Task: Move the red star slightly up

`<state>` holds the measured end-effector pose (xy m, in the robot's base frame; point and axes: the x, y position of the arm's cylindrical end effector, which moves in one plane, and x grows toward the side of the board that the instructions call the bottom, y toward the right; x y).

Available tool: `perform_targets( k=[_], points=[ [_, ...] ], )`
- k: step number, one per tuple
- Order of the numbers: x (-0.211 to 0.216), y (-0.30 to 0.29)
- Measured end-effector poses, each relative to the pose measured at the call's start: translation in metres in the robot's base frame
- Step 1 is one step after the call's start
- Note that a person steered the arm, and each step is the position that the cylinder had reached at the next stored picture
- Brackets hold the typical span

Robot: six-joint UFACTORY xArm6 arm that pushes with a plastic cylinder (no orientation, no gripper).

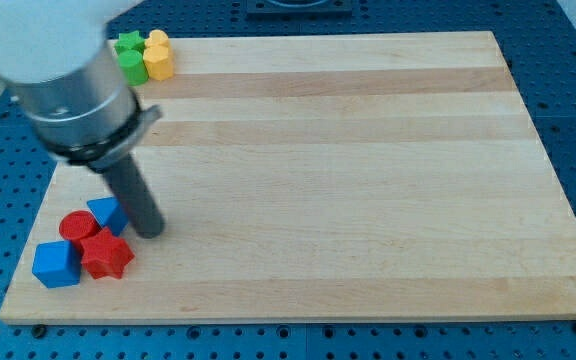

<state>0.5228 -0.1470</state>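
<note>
Here my tip (152,231) rests just right of the red star (106,256), at the view's bottom left, near the red cylinder (77,226) and 2 blue blocks (56,264). I have no jaws. To push up, I'd need to get below it.

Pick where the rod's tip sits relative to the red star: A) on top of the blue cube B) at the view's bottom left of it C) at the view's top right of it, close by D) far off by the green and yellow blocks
C: my tip rests just up and right of the red star, beside the red cylinder and small blue block.
</note>
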Motion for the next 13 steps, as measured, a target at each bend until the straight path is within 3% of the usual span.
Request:
perform_targets(
  k=[1,2,3,5,8,13],
  points=[
    [-0.025,0.061],
    [0.027,0.096],
    [0.076,0.051],
    [0.094,-0.058],
    [0.049,-0.069],
    [-0.067,-0.003]
  ],
)
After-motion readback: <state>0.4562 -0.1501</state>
